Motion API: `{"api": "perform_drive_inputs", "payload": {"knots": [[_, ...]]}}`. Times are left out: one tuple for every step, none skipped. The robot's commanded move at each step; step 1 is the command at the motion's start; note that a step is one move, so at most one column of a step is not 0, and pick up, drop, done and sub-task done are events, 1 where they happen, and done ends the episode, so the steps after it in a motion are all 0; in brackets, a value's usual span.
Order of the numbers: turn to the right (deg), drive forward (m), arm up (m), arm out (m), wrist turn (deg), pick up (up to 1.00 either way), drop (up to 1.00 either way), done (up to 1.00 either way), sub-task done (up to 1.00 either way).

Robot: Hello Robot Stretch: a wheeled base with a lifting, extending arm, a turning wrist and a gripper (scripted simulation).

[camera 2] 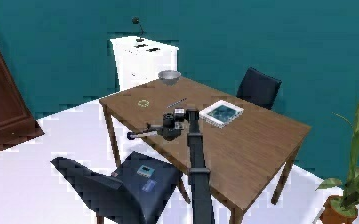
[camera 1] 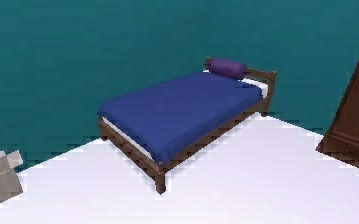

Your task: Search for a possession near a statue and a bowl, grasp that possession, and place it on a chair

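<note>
"How far along was it?"

"A small flat object (camera 2: 145,172) lay on the chair (camera 2: 87,180), lower left, so probably placed already. The tool (camera 2: 142,132) hung at the table (camera 2: 267,140) edge; whether it held anything, I couldn't tell."

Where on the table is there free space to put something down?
The table is bare toward the arm side view's right, past the flat blue-white thing. Crowded toward its left: the bowl, small items, the gripper.

Forward view faces a distant bed (camera 1: 182,108); arm side view overlooks the near tabletop (camera 2: 257,140); wardrobe (camera 1: 353,100) shared (three o'clock, then nine).
</note>
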Motion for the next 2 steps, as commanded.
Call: {"api": "perform_drive_inputs", "payload": {"knots": [[0.0, 0.0, 0.0, -0.08, 0.0, 0.0, 0.0, 0.0, 0.0], [0.0, 0.0, 0.0, 0.0, 0.0, 0.0, 0.0, 1.0, 0.0]]}}
